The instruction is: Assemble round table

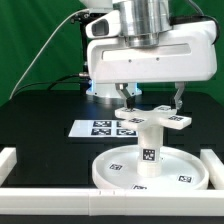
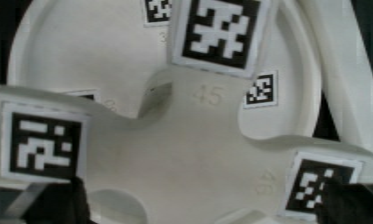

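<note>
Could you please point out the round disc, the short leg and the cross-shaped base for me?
round disc (image 1: 113, 171), exterior view, on its flat inner face near the rim.
short leg (image 1: 148, 158), exterior view, on its tagged side.
cross-shaped base (image 1: 152, 123), exterior view, on its top surface at the centre.

1. The arm comes down from above, its big white wrist housing (image 1: 150, 55) filling the upper part of the exterior view.
2. The tool (image 1: 152, 100) hangs straight down below that housing, fingers pointing at the surface.
3. Two dark fingers show, one (image 1: 127, 95) toward the exterior view's left and one toward its right, standing apart from each other.
4. In the wrist view a dark fingertip (image 2: 50, 205) shows at the frame's edge; whether the fingers touch anything I cannot tell.
</note>
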You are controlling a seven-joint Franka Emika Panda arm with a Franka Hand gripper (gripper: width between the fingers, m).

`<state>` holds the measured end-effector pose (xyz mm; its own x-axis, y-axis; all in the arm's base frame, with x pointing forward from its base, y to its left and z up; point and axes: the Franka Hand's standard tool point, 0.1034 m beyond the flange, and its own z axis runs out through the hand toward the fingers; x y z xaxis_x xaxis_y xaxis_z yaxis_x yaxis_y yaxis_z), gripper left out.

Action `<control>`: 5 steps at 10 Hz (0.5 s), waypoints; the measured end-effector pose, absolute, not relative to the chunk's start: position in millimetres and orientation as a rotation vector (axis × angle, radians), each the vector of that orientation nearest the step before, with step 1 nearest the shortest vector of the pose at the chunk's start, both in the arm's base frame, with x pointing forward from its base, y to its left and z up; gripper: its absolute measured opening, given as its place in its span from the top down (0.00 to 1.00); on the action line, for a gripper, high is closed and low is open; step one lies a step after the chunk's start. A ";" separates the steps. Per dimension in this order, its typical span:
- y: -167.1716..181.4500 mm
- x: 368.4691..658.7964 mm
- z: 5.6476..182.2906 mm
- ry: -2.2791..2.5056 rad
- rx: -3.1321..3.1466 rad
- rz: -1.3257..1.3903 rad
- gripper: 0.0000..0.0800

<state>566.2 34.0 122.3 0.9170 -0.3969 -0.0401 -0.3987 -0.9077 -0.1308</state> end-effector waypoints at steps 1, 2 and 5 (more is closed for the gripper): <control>33.8 566.0 122.0 0.535 -2.958 0.014 0.19; 33.0 565.5 121.4 0.395 -2.980 0.006 0.19; 31.2 563.2 120.3 -0.226 -3.116 0.015 0.19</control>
